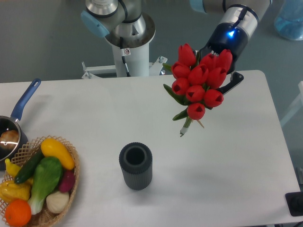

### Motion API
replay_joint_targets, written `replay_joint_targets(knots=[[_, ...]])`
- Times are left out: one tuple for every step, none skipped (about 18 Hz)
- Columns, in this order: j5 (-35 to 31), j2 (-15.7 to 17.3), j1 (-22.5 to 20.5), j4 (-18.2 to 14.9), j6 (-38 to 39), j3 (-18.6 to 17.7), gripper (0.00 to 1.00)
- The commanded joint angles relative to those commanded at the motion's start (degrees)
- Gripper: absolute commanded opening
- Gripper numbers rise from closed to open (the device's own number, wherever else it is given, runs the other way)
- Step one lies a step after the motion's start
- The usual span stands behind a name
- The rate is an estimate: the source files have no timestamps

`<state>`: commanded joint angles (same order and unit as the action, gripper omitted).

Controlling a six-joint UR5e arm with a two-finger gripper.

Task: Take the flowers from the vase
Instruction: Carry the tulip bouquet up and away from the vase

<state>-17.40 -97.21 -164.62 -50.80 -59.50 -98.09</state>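
Above the white table (246,156), my gripper (222,80) grips the red tulip bunch (199,82), clear of the ribbed dark grey vase (136,166); extraction done, next hold steady.

1 bunch of flowers (199,84), 10 red tulip buds by my count. 1 ribbed dark grey vase (136,166). 1 blue-handled saucepan (14,130). 1 wicker basket (71,182) with roughly 7 vegetables. 1 robot arm (228,28). 1 white table (246,156).
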Motion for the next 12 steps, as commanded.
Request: replay_joint_targets(knots=[[-0.2, 0.0, 0.1, 0.0, 0.0, 0.1, 0.45], [-0.2, 0.0, 0.1, 0.0, 0.0, 0.0, 0.45], [-0.3, 0.0, 0.1, 0.0, -0.1, -0.1, 0.45], [-0.4, 0.1, 0.1, 0.0, -0.2, -0.3, 0.45], [-0.4, 0.1, 0.0, 0.0, -0.3, -0.5, 0.45], [-0.3, 0.1, -0.1, 0.0, -0.3, -0.5, 0.45], [-0.3, 0.1, -0.1, 0.0, -0.2, -0.4, 0.45], [-0.3, 0.1, -0.1, 0.0, -0.2, -0.5, 0.45], [-0.4, 0.1, 0.0, 0.0, -0.2, -0.5, 0.45], [-0.4, 0.1, 0.0, 0.0, -0.2, -0.5, 0.45], [-0.4, 0.1, 0.1, 0.0, -0.2, -0.5, 0.45], [-0.5, 0.1, 0.2, 0.0, -0.3, -0.5, 0.44]])
